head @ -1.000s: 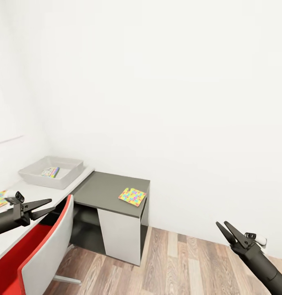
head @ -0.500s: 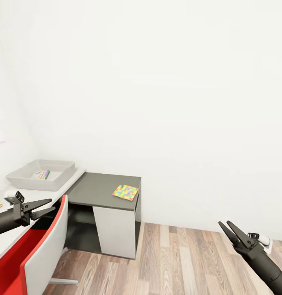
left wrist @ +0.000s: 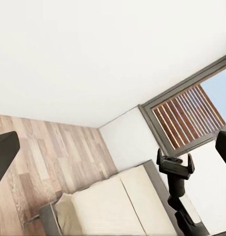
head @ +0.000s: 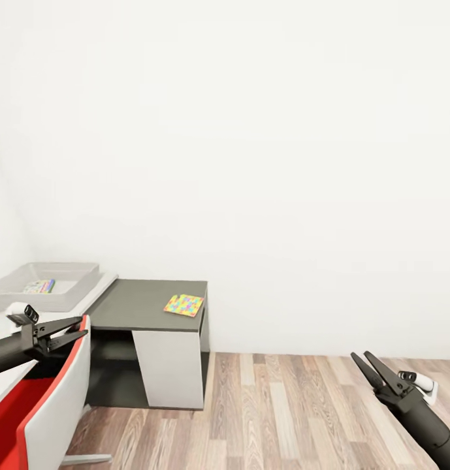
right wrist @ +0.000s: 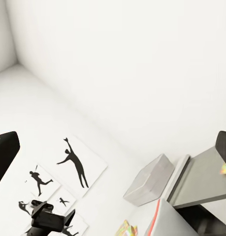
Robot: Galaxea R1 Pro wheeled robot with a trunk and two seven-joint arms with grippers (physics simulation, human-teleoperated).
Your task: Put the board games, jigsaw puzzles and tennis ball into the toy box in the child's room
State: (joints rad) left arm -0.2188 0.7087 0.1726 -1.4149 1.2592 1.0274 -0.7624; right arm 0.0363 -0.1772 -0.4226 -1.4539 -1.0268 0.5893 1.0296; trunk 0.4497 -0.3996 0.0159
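**One puzzle on the low table, one item in the toy box**

From my head camera I faced a white wall with the table point(head: 140, 307) at the lower left. Its pale upper top ran along the left edge, and the lower dark grey section stood out toward the wood-plank floor point(head: 277, 411).

I counted one jigsaw puzzle point(head: 184, 305) lying flat on the dark section, near its right front corner and apart from everything else. I counted one toy box point(head: 74, 287), light grey, on the pale top just beside the dark section. Inside it lay one small colourful flat item point(head: 39, 286); it was too small for me to tell whether it was a game box or a puzzle. One red and white chair point(head: 51, 398) stood in front of the table, below my left arm.

My left gripper point(head: 73, 328) hung above the chair's back with its two fingers spread and nothing between them. My right gripper point(head: 367, 362) hung over the floor at the far right, well away from the table, fingers also parted and empty.

My left wrist camera looked across the room at one cream bed point(left wrist: 108, 206) and one slatted window point(left wrist: 189, 115). My right wrist camera caught the toy box point(right wrist: 149, 179) from another angle, plus black baseball silhouette pictures point(right wrist: 73, 164) on the wall.
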